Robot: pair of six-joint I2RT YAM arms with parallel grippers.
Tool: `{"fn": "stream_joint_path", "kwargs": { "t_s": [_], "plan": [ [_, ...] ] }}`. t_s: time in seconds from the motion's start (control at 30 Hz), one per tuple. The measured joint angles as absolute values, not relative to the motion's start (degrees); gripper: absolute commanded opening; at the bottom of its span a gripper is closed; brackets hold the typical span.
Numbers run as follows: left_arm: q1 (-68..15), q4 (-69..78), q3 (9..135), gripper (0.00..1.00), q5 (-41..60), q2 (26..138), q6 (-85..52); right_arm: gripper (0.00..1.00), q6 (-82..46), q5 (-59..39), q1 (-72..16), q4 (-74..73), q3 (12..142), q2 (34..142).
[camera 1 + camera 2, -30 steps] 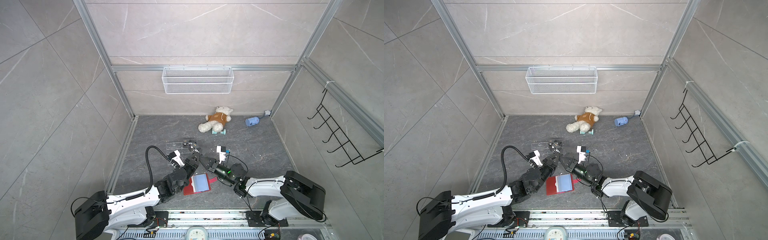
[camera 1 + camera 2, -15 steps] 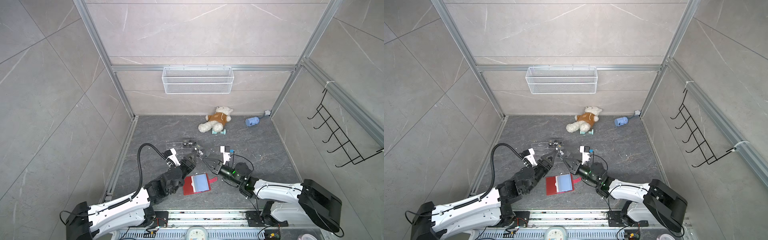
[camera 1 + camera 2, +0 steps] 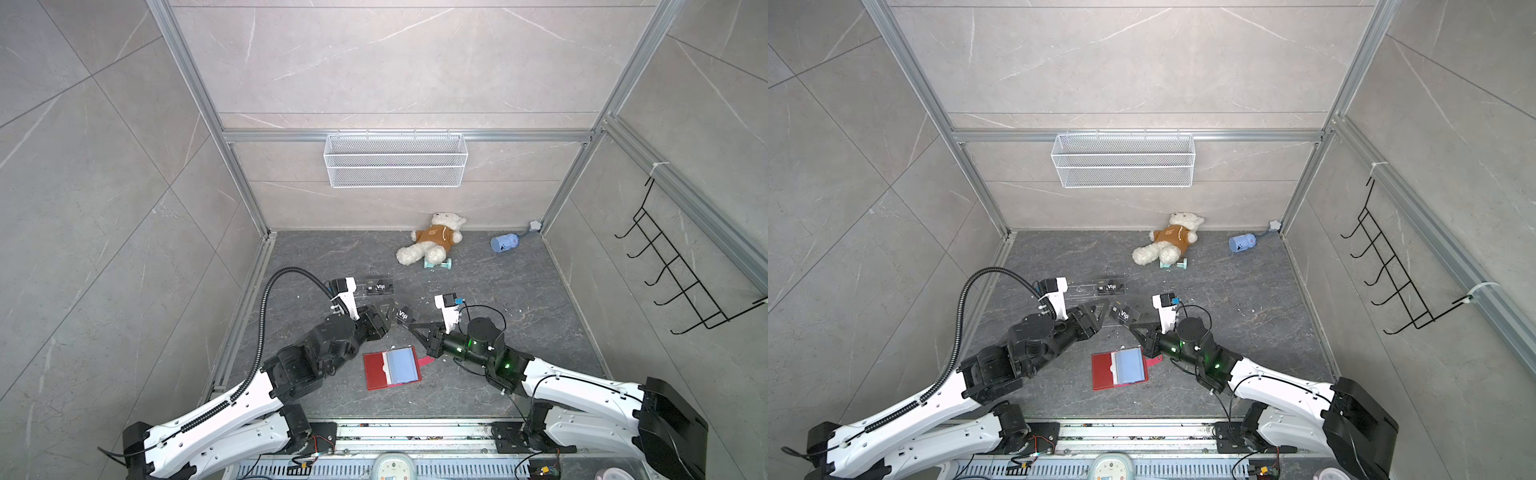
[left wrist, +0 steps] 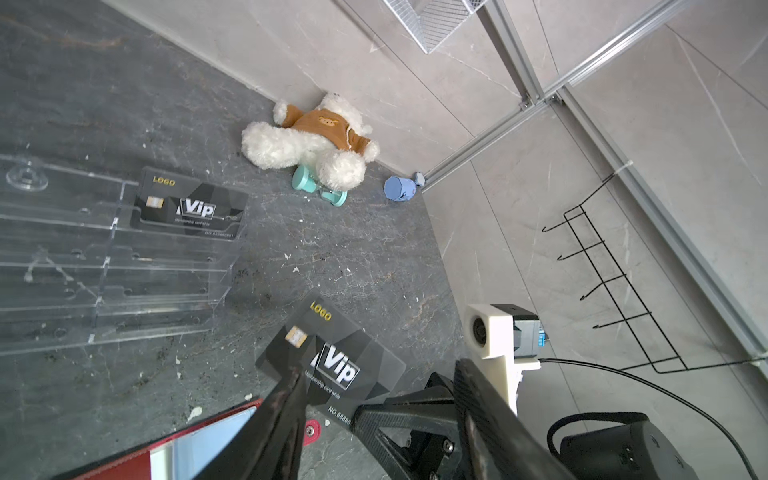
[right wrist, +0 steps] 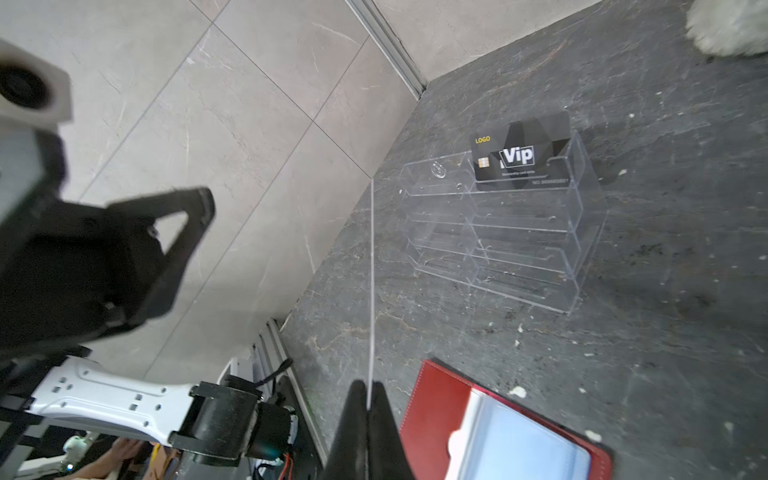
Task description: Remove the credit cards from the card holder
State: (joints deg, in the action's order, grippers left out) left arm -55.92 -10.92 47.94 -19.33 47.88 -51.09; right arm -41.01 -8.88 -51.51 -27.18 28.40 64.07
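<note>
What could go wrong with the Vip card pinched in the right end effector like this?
1. The right end effector pinches the Vip card only near one corner, so it might pivot or slip out.
2. The open left end effector has a finger right beside the card; either arm moving could knock it loose.
3. The clear rack is hard to see, so a bump seems possible.

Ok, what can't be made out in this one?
Whether cards remain in the card holder: too small in both top views, cut off by both wrist views' edges.
Held Vip card: its number is partly covered by the right hand in the left wrist view; edge-on in the right wrist view.
</note>
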Motion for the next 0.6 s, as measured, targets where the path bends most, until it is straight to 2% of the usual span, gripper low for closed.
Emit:
{"fn": "stream_joint_path", "kwargs": {
  "t_s": [0.17, 0.27, 0.43, 0.6],
  "plan": [
    [-44.3, -17.4, 55.8, 0.57, -0.6, 54.0, -43.5, 0.00, -37.3, -9.5, -51.5, -25.0, 28.4, 63.9],
    [-40.4, -21.6, 61.6, 0.56, 10.1, 58.9, -37.6, 0.00, -35.9, -9.9, -51.5, -25.1, 28.3, 63.9],
    [-38.9, -28.6, 70.5, 0.56, 22.6, 65.2, -26.8, 0.00, -33.3, -11.1, -51.5, -25.5, 26.8, 63.2],
    [-38.8, -35.7, 75.8, 0.55, 31.0, 68.7, -14.4, 0.00, -30.3, -12.5, -51.5, -25.2, 26.1, 61.4]
  ]
}}
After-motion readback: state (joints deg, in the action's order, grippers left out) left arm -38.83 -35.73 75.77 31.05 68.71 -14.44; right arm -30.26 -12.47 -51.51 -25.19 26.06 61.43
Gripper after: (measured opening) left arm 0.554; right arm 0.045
